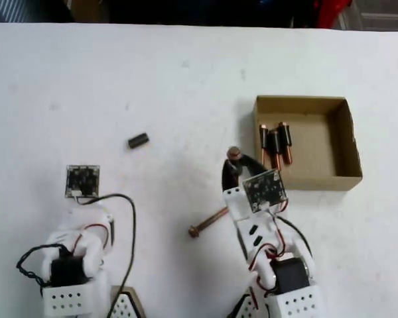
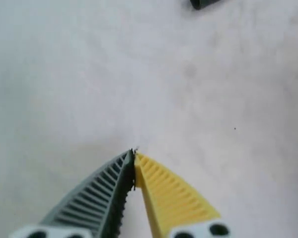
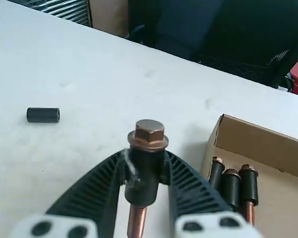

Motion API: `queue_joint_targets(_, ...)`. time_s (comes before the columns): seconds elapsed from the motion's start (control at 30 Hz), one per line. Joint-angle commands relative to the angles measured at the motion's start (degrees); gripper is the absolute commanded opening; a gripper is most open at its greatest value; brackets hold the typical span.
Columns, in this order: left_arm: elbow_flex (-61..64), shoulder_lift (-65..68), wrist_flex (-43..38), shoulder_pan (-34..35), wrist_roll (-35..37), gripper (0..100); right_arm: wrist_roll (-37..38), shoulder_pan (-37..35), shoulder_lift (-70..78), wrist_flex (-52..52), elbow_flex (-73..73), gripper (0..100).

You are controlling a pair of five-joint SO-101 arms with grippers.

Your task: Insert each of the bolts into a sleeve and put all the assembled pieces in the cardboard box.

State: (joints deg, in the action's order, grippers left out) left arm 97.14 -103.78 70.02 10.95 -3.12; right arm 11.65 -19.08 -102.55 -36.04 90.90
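One white surface (image 1: 119,79) carried everything. The open brown cardboard box (image 1: 315,142), with three sleeved copper bolts (image 1: 275,142) lying inside, sat just beyond the right fingers (image 3: 109,176) and to their outer side, much nearer this arm than the other. Those fingers were clamped on a black sleeve with a copper bolt through it (image 3: 145,168), long axis upright, head up. The left fingers (image 2: 121,181) were pressed together, empty. A loose copper bolt (image 1: 209,222) lay behind the right fingers, and a short black cylindrical sleeve (image 1: 138,140) ahead of the left fingers.
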Motion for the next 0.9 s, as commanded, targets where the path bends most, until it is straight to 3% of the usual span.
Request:
queue_joint_targets(0.0,-0.2,-0.5,3.0,-3.6,-0.3,2,0.4,2.9,-0.5,-5.0,-9.3,1.7)
queue_joint_targets(0.43,-0.2,-0.5,3.6,-2.9,-0.5,2,0.4,7.0,4.5,-17.7,-33.4,1.7)
queue_joint_targets(0.57,-0.2,-0.5,3.6,-2.9,-0.6,2,0.6,8.7,16.7,-18.1,-40.8,1.7)
queue_joint_targets(0.87,-0.2,-0.5,3.6,-2.9,-0.6,2,1.0,21.9,53.2,-13.1,-56.4,1.7)
